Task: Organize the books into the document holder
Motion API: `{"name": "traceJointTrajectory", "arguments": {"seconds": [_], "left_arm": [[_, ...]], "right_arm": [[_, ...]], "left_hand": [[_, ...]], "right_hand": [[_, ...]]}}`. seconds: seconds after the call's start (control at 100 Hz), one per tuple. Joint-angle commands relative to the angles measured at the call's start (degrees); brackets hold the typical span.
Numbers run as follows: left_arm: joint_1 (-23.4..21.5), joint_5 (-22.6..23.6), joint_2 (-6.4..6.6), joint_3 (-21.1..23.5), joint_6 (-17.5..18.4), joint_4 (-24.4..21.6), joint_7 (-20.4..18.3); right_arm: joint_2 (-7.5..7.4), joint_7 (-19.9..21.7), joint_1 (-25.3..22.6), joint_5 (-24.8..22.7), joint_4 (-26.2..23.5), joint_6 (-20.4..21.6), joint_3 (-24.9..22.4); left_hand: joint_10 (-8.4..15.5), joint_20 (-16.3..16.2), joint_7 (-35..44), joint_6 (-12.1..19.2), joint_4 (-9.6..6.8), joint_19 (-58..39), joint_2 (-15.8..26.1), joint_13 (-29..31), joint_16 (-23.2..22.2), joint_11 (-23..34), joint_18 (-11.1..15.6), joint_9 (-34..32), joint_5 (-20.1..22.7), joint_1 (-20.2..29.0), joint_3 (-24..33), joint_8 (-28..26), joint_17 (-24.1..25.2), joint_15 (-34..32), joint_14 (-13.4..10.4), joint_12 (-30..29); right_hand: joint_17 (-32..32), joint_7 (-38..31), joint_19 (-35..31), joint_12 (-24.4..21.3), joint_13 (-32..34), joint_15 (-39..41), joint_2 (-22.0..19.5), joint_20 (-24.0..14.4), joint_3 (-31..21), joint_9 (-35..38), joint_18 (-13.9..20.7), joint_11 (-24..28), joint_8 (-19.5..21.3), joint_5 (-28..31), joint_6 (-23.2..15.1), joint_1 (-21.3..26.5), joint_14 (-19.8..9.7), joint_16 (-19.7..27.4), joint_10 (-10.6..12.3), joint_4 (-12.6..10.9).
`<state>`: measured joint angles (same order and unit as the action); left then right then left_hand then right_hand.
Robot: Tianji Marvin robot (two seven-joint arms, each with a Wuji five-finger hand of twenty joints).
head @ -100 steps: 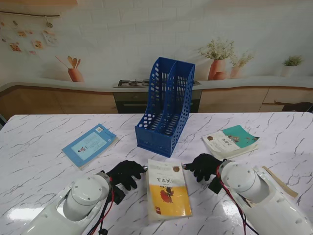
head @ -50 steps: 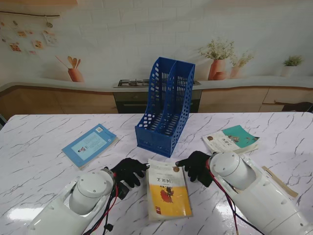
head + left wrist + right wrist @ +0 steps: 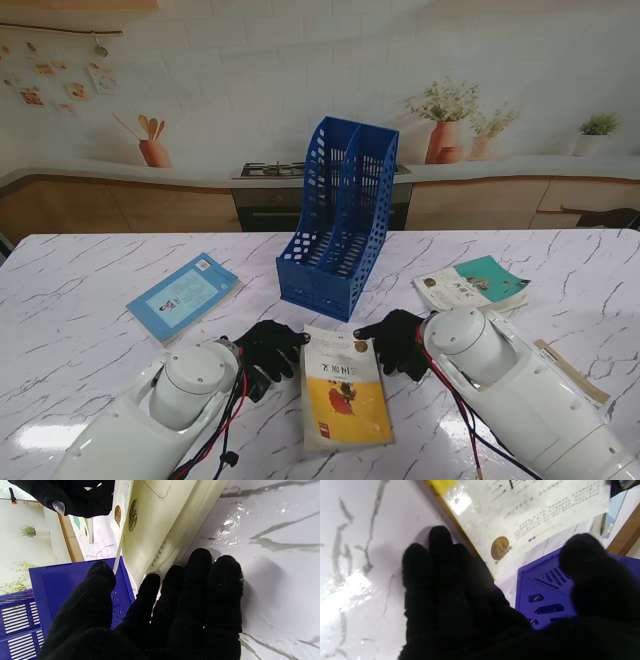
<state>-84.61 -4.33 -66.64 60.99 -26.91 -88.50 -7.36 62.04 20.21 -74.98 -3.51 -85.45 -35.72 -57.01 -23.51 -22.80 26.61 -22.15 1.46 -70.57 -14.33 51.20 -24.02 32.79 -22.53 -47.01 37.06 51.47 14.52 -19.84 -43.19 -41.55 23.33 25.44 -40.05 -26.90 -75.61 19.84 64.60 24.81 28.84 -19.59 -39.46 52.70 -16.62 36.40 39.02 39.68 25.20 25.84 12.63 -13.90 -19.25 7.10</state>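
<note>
From the stand's view, a blue document holder (image 3: 338, 229) with 2 slots stands upright at the middle of the marble bench (image 3: 90, 300). A yellow-and-white book (image 3: 343, 385) lies flat nearer to me than the holder. The left hand (image 3: 268, 347) sits at that book's left edge and the right hand (image 3: 392, 339) at its right edge, both by the far corners. A light blue book (image 3: 183, 295) lies to the left, and a teal-covered book (image 3: 472, 285) to the right.

In the left wrist view, the left hand's fingers (image 3: 200, 580) are together and reach the book's edge (image 3: 160, 525), thumb spread apart; nothing is gripped.

In the right wrist view, the right hand's fingers (image 3: 437, 562) lie close together against the book's yellow edge (image 3: 460, 525), thumb held apart over the holder (image 3: 540, 592); they clasp nothing.
</note>
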Motion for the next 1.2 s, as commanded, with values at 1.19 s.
{"name": "traceJointTrajectory", "arguments": {"seconds": [1.19], "left_arm": [[-1.03,-5.75,-1.67,-2.41,1.74,5.10,-1.46]], "right_arm": [[5.49,-6.00,-7.10,15.49,2.56,0.53,-1.53]], "left_hand": [[1.14,-0.08,0.27,-0.66,0.53,-0.86,-1.24,-1.28,0.09,-4.44,-2.48,2.39,-2.36,-2.82,5.53,0.19,3.87,1.36,2.43,-2.40]], "right_hand": [[8.32,6.24,1.87,-2.02,-7.57,-4.70,1.27,-0.35,-3.67,-7.44,-19.74,-4.06,-0.59,-4.74,-7.28,0.30,0.20,1.62,3.03,-0.17]]}}
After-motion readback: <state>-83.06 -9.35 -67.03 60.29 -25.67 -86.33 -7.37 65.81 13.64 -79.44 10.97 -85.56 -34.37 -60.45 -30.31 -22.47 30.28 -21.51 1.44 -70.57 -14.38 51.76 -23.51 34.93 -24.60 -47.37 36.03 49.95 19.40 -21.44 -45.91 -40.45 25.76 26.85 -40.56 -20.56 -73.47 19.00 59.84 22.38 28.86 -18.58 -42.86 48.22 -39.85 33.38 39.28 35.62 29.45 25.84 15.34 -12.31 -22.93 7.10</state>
